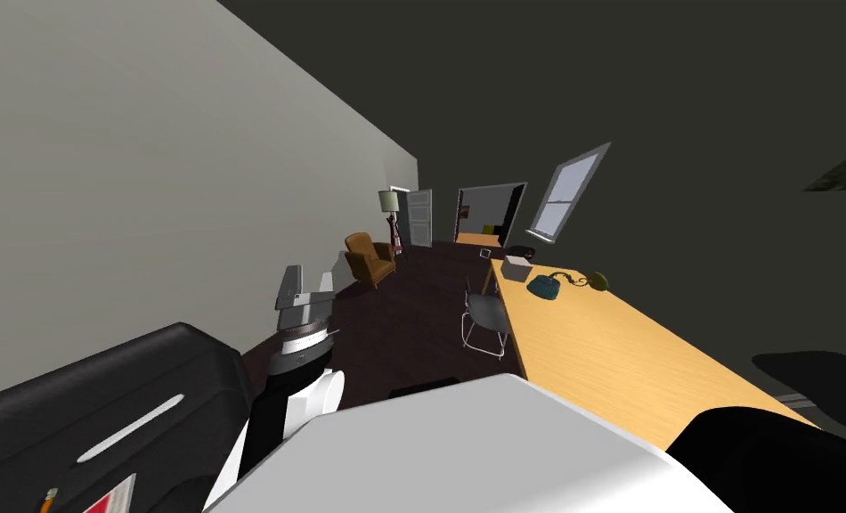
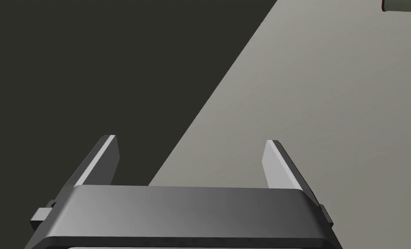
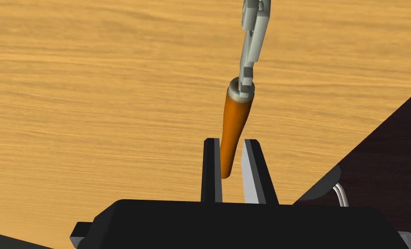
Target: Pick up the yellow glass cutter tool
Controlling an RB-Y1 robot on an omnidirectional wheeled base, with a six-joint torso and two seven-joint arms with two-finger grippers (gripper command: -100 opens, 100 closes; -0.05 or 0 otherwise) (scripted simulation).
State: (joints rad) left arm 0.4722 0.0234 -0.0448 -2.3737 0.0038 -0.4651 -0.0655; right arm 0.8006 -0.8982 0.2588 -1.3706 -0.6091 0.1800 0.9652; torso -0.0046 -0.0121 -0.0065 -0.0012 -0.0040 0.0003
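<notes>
Glass cutter [image 3: 237, 125] sits right in the right gripper [image 3: 231, 145]: orange-yellow tapered handle, its thin end between the two fingers, with a gap at the right one. The grey metal head points away at 12 o'clock from the gripper's body. Behind it is the wooden top of the desk [image 3: 92, 86]; I can't tell whether the tool touches it.

Sweeping the head view from the left: a black boxy case [image 1: 101, 401] sits at 8 o'clock. Next, the left gripper [image 1: 304, 289] stands at 9 o'clock of centre, raised, blades spread wide and holding nothing. At 1 o'clock of it is a brown armchair [image 1: 370, 256], with a floor lamp [image 1: 389, 201] at 12 o'clock of the armchair. A grey chair [image 1: 485, 321] stands just beside the desk's near edge. The desk runs from centre out toward 4 o'clock, with a teal desk lamp near its far end and a window [image 1: 571, 191] at 1 o'clock of the desk lamp.
</notes>
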